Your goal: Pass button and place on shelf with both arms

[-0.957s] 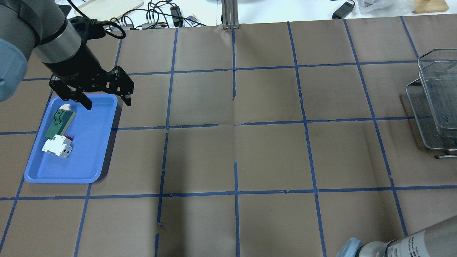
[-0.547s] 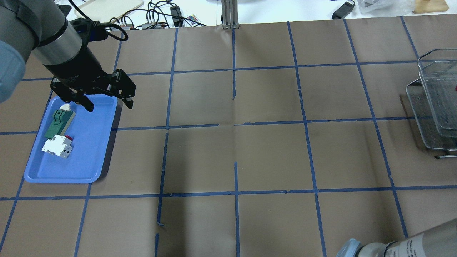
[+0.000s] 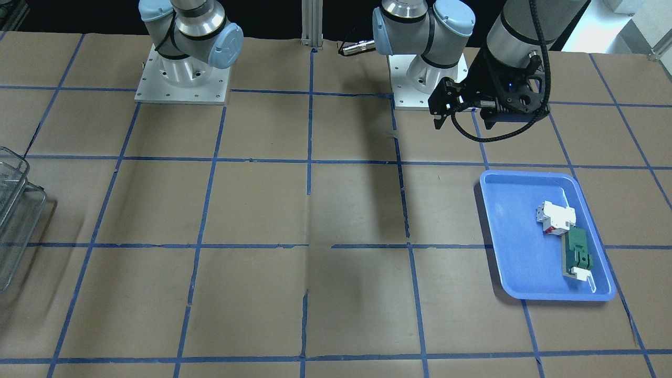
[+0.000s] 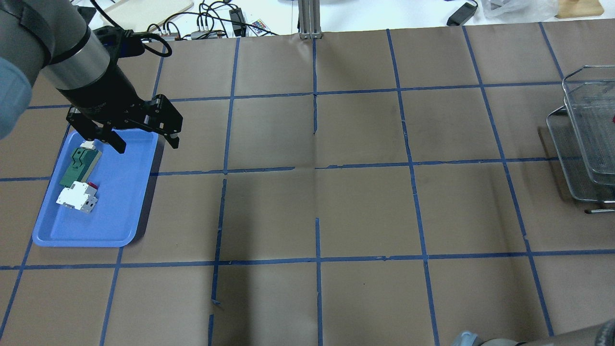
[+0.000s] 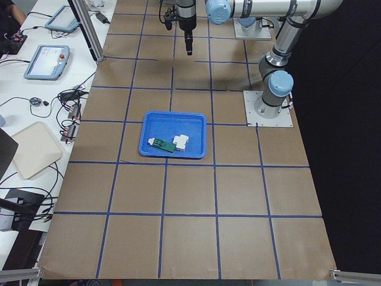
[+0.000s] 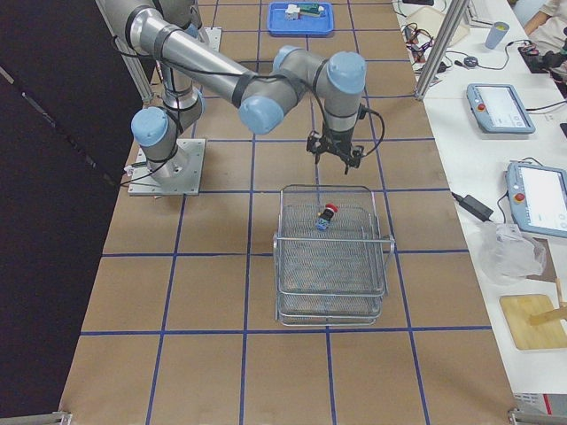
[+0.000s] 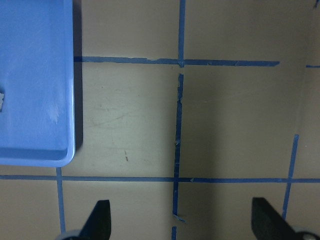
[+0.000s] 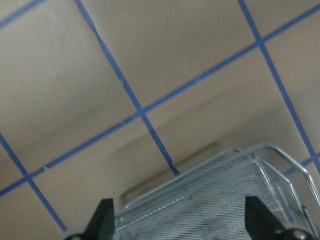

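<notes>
The button (image 6: pixel 325 217), with its red head, lies on the top tier of the wire-mesh shelf (image 6: pixel 332 282). In the overhead view only a red speck of the button (image 4: pixel 613 118) shows at the shelf's (image 4: pixel 574 158) right edge. My right gripper (image 6: pixel 335 158) hangs open and empty just beyond the shelf's tray-side rim. Its wrist view shows the right gripper's (image 8: pixel 181 220) fingers wide apart over the shelf's rim (image 8: pixel 200 200). My left gripper (image 4: pixel 146 144) is open and empty above the far right corner of the blue tray (image 4: pixel 125 211).
The blue tray holds a white-and-red breaker block (image 4: pixel 74 197) and a green flat part (image 4: pixel 79 166). Cables and devices lie beyond the table's far edge (image 4: pixel 216 24). The left wrist view shows the tray's corner (image 7: pixel 35 75) and brown paper with blue tape lines.
My left gripper has shifted slightly toward the tray, still open. My right arm has slid further out of the overhead view's bottom right. A red speck now shows at the shelf's edge.
</notes>
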`<action>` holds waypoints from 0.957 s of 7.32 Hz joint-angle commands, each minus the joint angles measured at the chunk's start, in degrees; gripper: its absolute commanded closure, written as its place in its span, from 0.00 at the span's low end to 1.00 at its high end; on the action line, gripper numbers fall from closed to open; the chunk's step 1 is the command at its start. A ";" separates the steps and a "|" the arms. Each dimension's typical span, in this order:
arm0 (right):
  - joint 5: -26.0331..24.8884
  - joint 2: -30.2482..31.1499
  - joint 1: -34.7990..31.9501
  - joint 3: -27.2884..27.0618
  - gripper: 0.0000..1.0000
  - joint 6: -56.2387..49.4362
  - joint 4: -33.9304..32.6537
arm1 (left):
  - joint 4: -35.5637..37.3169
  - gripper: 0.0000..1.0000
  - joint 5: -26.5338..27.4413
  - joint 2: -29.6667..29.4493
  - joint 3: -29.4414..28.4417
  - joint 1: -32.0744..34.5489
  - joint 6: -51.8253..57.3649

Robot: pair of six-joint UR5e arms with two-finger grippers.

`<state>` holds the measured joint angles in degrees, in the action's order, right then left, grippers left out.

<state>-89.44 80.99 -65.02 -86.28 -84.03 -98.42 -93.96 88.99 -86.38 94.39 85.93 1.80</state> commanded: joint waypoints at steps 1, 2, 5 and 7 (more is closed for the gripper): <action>-0.12 2.76 -14.47 -0.02 0.04 20.41 1.38 | 0.00 0.00 0.04 0.07 -0.51 0.02 -0.04; 0.66 4.43 -18.96 0.06 0.04 31.71 4.09 | -0.09 0.00 0.22 0.07 0.00 0.02 0.14; 0.93 6.99 -23.14 1.02 0.00 61.76 6.84 | -0.26 0.00 0.04 0.68 0.18 0.02 0.32; 0.93 6.55 -23.23 0.59 0.00 76.96 6.93 | -1.23 0.00 0.04 0.69 0.19 0.02 0.58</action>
<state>-88.59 87.67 -88.08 -85.46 -15.24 -91.69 -94.82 89.03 -85.73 94.53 85.96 2.25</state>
